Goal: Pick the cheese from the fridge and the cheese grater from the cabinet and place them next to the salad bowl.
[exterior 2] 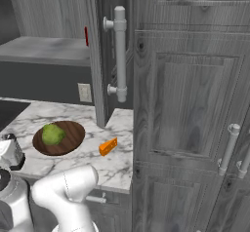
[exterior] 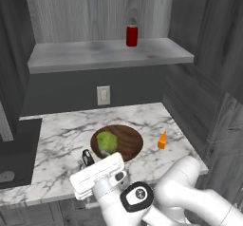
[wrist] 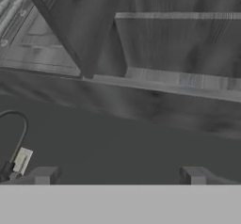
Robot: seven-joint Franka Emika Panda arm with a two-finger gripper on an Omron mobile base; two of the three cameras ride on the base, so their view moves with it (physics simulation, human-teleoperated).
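The salad bowl (exterior: 130, 146) (exterior 2: 71, 141) sits mid-counter with its green lettuce (exterior: 107, 142). The orange cheese (exterior: 162, 140) (exterior 2: 108, 146) lies on the marble just right of the bowl. My gripper (wrist: 118, 175) hangs open and empty over the counter at the bowl's front left. The hand view looks up at the cabinet (exterior: 109, 54) shelf. The fridge is out of view.
The red cheese grater stands on the cabinet shelf. The open cabinet door (exterior 2: 97, 55) with its long handle (exterior 2: 119, 55) juts over the counter's right end. A wall outlet (exterior: 103, 95) is behind the bowl. A dark cooktop (exterior: 12, 158) adjoins the counter's left.
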